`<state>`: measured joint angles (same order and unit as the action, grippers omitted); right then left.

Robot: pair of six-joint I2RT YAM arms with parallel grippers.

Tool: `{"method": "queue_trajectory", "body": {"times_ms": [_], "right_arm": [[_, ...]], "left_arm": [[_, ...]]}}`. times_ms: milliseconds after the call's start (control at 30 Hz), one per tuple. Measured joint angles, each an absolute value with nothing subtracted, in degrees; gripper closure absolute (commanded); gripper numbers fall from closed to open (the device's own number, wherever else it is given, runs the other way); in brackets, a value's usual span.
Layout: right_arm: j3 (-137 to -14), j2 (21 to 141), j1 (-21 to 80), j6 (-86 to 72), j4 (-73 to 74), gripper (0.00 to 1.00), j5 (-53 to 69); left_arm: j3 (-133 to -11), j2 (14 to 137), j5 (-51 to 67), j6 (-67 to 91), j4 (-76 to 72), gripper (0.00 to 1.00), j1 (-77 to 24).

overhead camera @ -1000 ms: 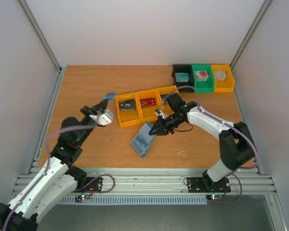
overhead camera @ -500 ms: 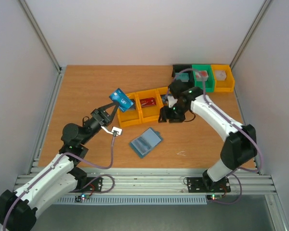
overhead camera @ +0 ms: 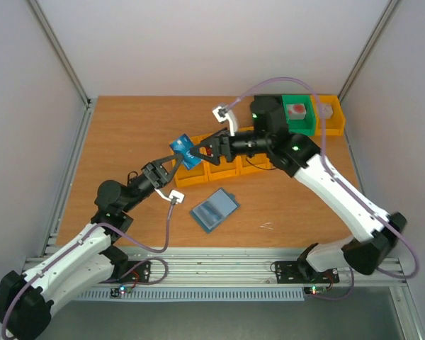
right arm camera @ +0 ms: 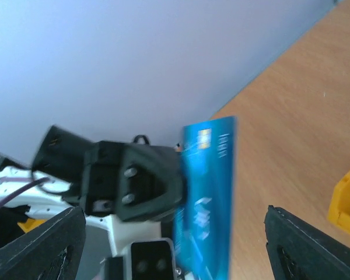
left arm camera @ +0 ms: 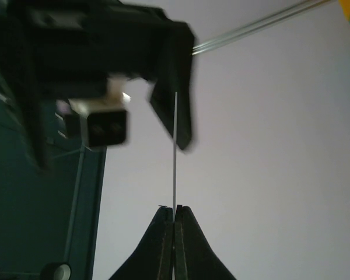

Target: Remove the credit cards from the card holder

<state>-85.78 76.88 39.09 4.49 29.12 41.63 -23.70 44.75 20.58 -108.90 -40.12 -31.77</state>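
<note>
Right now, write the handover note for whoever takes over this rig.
Left pincer: shut on the blue card, held up off the table near the yellow bins.
Right pincer: open, empty, jaws either side of that card, not touching it.
Card holder: lying flat in front of the bins, nothing gripping it.
Done: blue card is out.
Left: probably pass or set down the card. The other cards are hidden by the arms, so check the bins and holder.

Wooden table (overhead camera: pixel 127 127) with blue card holder (overhead camera: pixel 214 210), yellow bins (overhead camera: pixel 191 177), green bin (overhead camera: pixel 297 120)
</note>
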Motion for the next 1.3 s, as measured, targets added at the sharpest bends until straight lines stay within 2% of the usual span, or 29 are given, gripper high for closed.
{"method": "queue_trajectory", "body": {"times_ms": [133,200,267,300,367,400,433,467,567,700,833,967,1100,1167,1300], "right_arm": [[-85.9,83.4,39.7,3.6,27.9,0.34,42.8],[-85.8,84.8,40.0,3.3,27.9,0.59,43.7],[-85.8,84.7,40.1,3.2,27.7,0.93,44.8],[-85.8,84.5,40.1,3.0,27.4,0.98,45.3],[-85.7,83.9,40.1,2.9,27.2,0.99,46.2],[-85.6,83.6,40.1,2.8,27.1,0.99,46.8],[-85.5,83.2,40.0,2.9,27.1,0.99,47.0],[-85.4,82.8,39.9,3.5,27.5,0.99,47.7],[-86.5,82.0,39.4,7.9,32.9,0.99,48.4],[-95.9,82.9,38.9,18.6,50.0,0.99,45.4],[-104.6,84.1,39.9,29.0,63.5,0.99,40.9],[-106.1,84.3,43.2,37.9,72.6,0.99,37.4],[-107.2,85.0,47.5,44.5,78.0,0.99,33.0],[-108.8,85.8,50.2,47.5,80.0,0.99,31.0],[-112.2,87.4,54.2,52.1,83.0,0.99,27.8]], "left_arm": [[-23.8,45.0,20.8,-109.1,-40.1,1.00,-32.4],[-23.9,45.0,20.6,-109.1,-40.1,1.00,-32.5],[-24.0,45.0,20.5,-109.3,-40.1,1.00,-32.6],[-24.1,45.0,20.6,-109.5,-40.1,1.00,-32.6],[-24.3,45.0,20.6,-109.7,-40.1,0.97,-32.6],[-24.4,45.0,20.6,-109.8,-40.1,0.82,-32.7],[-24.5,44.9,20.6,-109.7,-40.1,0.51,-32.8],[-24.5,44.6,20.7,-109.6,-39.7,0.37,-32.9],[-24.6,41.9,20.2,-106.4,-34.0,0.26,-33.0],[-32.9,35.5,19.2,-89.4,-8.6,0.30,-33.0],[-45.5,35.2,26.1,-66.2,11.8,0.32,-32.4],[-47.0,36.1,36.7,-43.2,19.8,0.28,-32.1],[-46.9,39.9,44.0,-22.3,19.5,0.24,-31.4],[-46.7,41.3,46.3,-14.2,18.3,0.30,-31.1],[-46.7,42.1,50.3,-1.6,15.9,0.56,-30.5]]}}
